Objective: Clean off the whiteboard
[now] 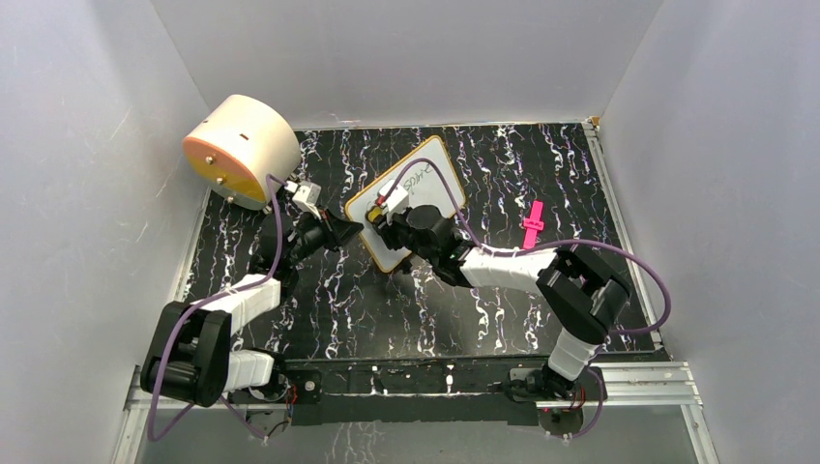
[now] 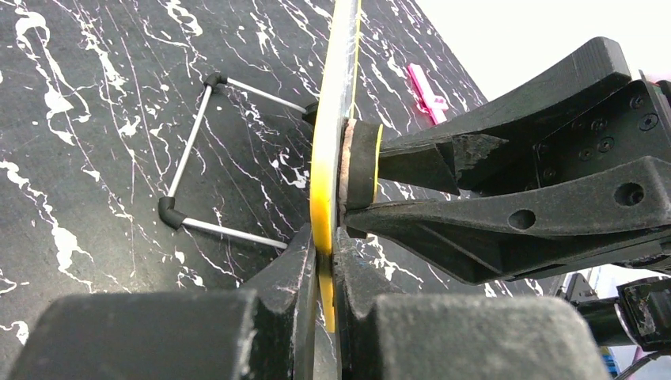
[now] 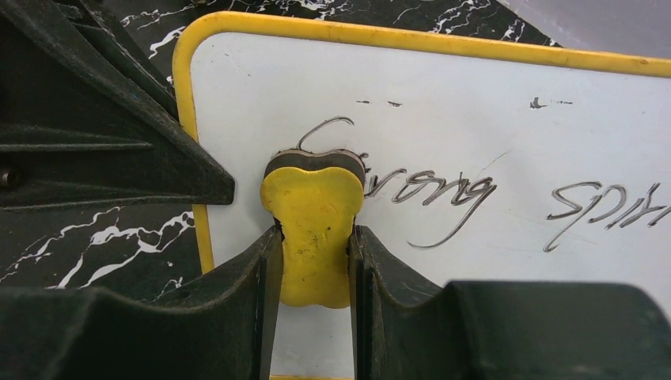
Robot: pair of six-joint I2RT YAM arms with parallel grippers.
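The 2 arms rise from the near edge of the table and reach inward to meet at mid-table.

The left claw is clenched on the board. Its 2 fingers pinch the yellow frame at the board's left edge, 1 on each face. In the left wrist view the board is seen edge-on between them.

The right claw is clenched on an eraser, a yellow bone-shaped pad with a dark felt layer underneath. The fingers grip the pad's narrow waist. The felt lies flat against the white face, near the left edge and just beside the left claw's hold. It covers the start of the dark handwriting, which reads "Strong" and then a second word cut off by the picture's edge. A few faint specks of ink lie above the words.

The board sits mid-table, turned at an angle to the table's sides and raised off the surface. A wire stand of thin metal rods with black corner pieces rests on the table behind it and runs up to its back.

Farther right, well apart from the board, a pink clip lies on the table. In the far left corner a cream cylinder lies on its side, its orange face toward the left wall.
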